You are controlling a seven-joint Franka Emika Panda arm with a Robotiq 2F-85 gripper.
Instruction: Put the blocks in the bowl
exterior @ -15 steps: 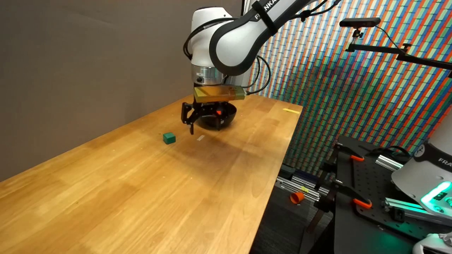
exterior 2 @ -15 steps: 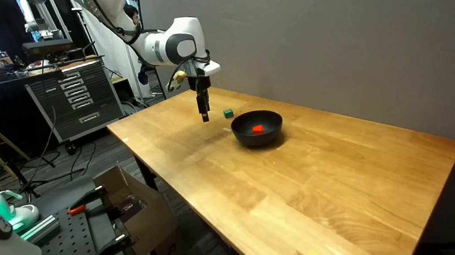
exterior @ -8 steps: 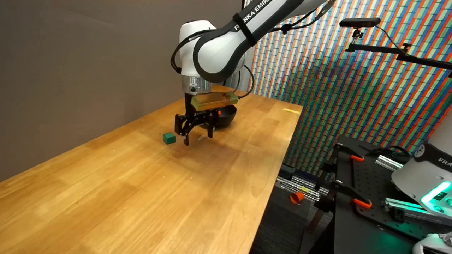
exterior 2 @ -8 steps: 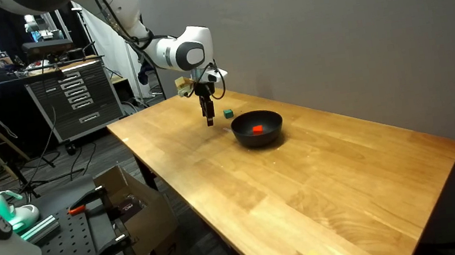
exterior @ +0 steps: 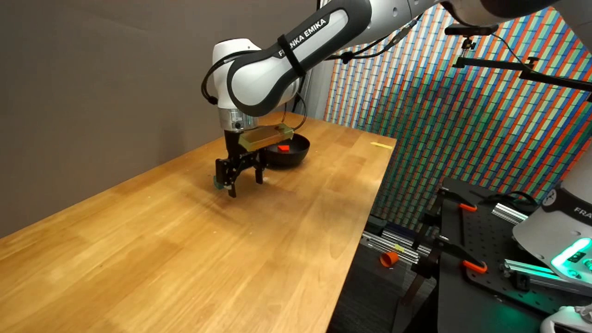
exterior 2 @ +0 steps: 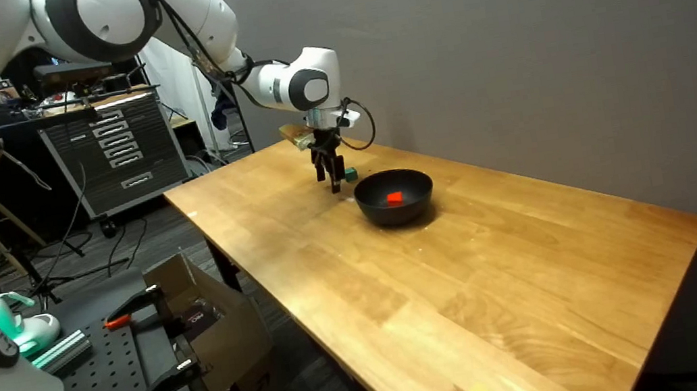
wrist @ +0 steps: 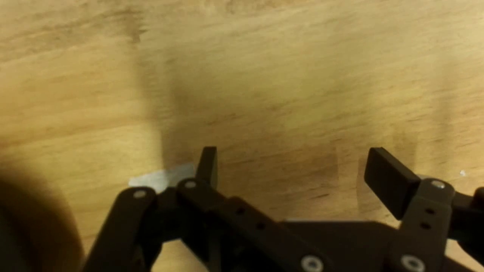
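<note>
The black bowl [exterior: 299,157] stands on the table with the red block [exterior: 283,148] inside it. Both also show in an exterior view, the bowl [exterior 2: 372,211] with the red block [exterior 2: 395,199]. The green block [exterior: 217,183] lies on the table, partly hidden behind my gripper [exterior: 245,188]. It shows just beside my gripper [exterior 2: 329,183] in an exterior view, the green block [exterior 2: 351,174] being on the wall side. In the wrist view my gripper [wrist: 293,166] is open with bare wood between its fingers, low over the table. The green block is out of the wrist view.
A grey wall [exterior 2: 512,97] runs along the table's [exterior 2: 508,309] far side. A pale tape scrap [wrist: 162,179] lies near one finger in the wrist view. A dark blurred shape [wrist: 15,241] is at that view's lower left. Yellow tape [exterior: 381,145] marks the table.
My open gripper has moved down and away from over the bowl's side toward the green block, now partly covering it in an exterior view. The blocks and bowl have not moved.
</note>
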